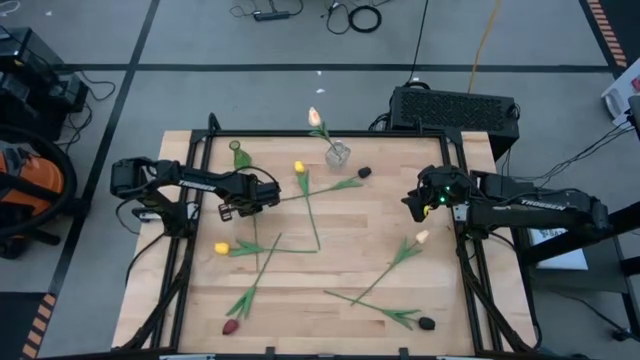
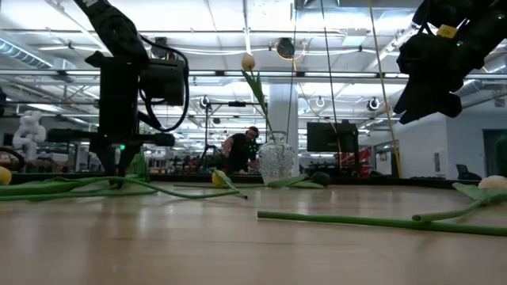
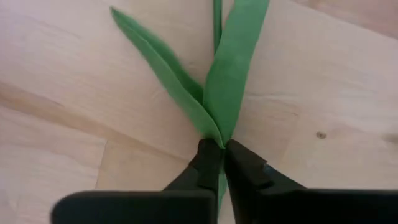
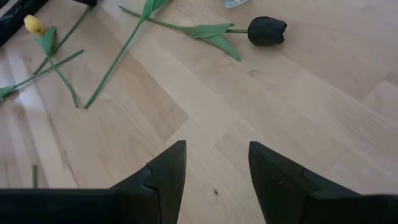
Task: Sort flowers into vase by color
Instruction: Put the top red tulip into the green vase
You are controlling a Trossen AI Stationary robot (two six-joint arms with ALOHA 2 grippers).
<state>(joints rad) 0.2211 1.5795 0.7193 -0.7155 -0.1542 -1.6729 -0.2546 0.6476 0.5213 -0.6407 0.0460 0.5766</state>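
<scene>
Fingers (image 3: 211, 165) of the left gripper (image 3: 222, 163) pinched a tulip stem (image 3: 222, 186) below its leaves (image 3: 217, 87); right gripper (image 4: 216, 167) hung open, empty, above the table (image 4: 311, 93).

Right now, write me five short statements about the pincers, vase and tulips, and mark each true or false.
1. The left pincer is shut on a green stem. True.
2. The right pincer holds a tulip. False: it is open with nothing between its fingers.
3. The glass vase holds one cream tulip. True.
4. The vase lies tipped over. False: it stands upright.
5. A dark tulip lies on the table. True.
</scene>
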